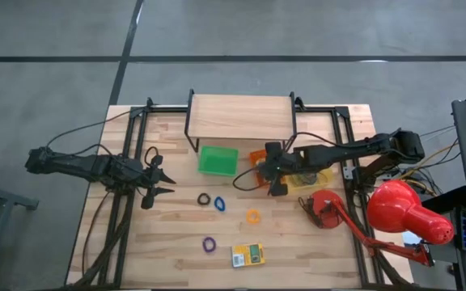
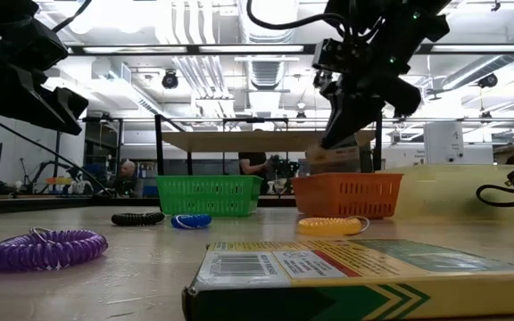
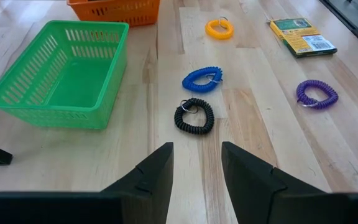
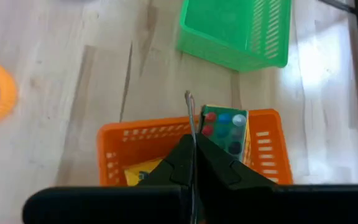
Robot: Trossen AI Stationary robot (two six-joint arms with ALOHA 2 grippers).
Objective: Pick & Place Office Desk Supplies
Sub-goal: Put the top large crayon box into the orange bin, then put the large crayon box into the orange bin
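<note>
Over the orange tray (image 1: 259, 156), the right gripper (image 1: 272, 171) hangs with its fingers pressed together and nothing between them but a thin wire that sticks out ahead. Below it, in the right wrist view, a printed box (image 4: 226, 129) with coloured dots leans upright against the tray's inner wall, and something yellow (image 4: 143, 171) lies beside it; the dark fingers hide part of the tray's inside. Beside the orange tray sits the green tray (image 1: 218, 159), bare inside, and behind both stands a wooden shelf (image 1: 241, 117) on a black frame. A yellow tray (image 1: 312, 179) lies partly under the right arm, and a red lamp (image 1: 406, 213) stands near the table's right edge.

Left of centre, the left gripper (image 1: 163, 179) hovers with fingers parted and holds nothing. Ahead of it on the bare wood lie a black coil (image 3: 194, 115) and a blue coil (image 3: 202, 79), just beside each other. Farther off lie an orange coil (image 3: 219, 28), a purple coil (image 3: 316, 93) and a yellow-green box (image 3: 302, 36), all apart from one another. Nothing stands between the left gripper and the black coil.
</note>
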